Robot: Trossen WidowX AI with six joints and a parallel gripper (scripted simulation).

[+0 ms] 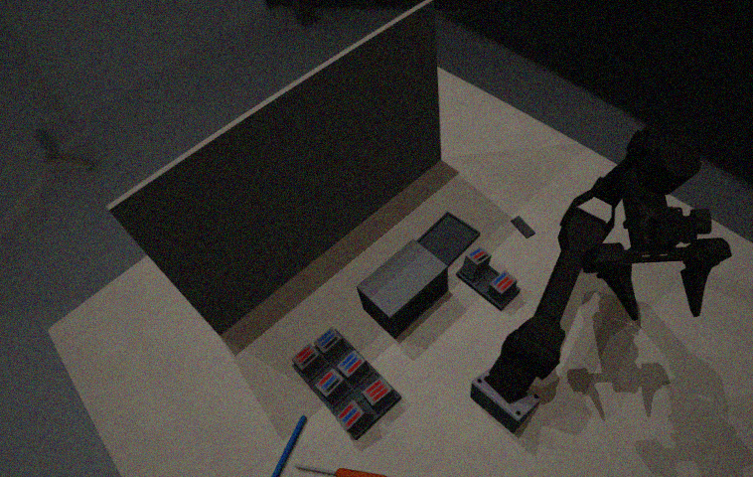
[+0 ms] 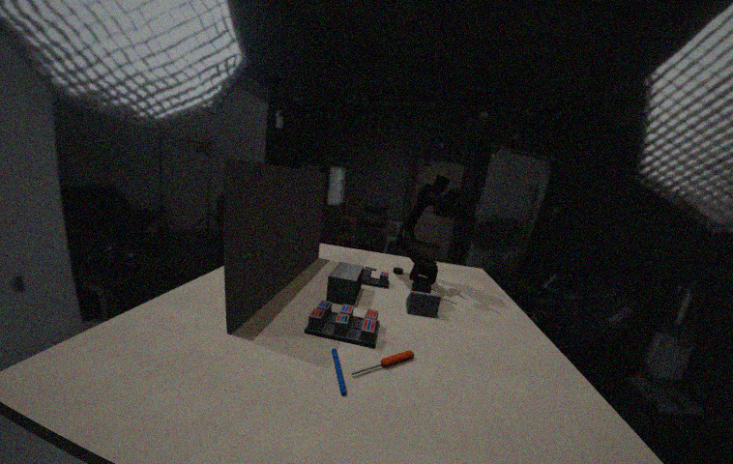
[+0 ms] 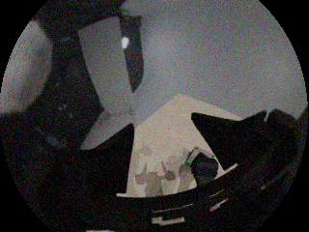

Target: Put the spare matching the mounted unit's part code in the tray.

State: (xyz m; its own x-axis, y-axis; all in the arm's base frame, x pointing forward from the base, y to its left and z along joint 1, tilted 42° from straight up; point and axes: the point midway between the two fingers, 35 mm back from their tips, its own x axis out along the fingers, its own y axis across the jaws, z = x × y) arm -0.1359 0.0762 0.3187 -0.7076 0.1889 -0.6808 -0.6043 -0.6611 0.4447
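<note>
My gripper [image 1: 666, 318] [image 3: 162, 122] is open and empty, raised above the table at the right, away from the parts. A rack [image 1: 376, 413] [image 2: 338, 338] holds several small grey spares, such as one spare [image 1: 376, 391] with mostly red bars and another spare [image 1: 327, 338] with mostly blue bars. A shallow dark tray [image 1: 463, 246] lies behind a grey box [image 1: 404, 277] [image 2: 346, 281], which partly hides it. A smaller base [image 1: 494, 301] [image 2: 376, 282] carries two blocks with red and blue bars. I cannot tell which thing is the mounted unit; no back code is readable.
A tall dark panel [image 1: 310, 177] [image 2: 273, 246] stands along the far side of the box and rack. The arm's base [image 1: 496, 407] [image 2: 423, 304] is right of the rack. A blue stick [image 1: 291, 443] [image 2: 338, 370] and an orange screwdriver [image 1: 360, 472] [image 2: 398, 359] lie near the rack. A small dark piece [image 1: 523, 227] lies beyond the smaller base.
</note>
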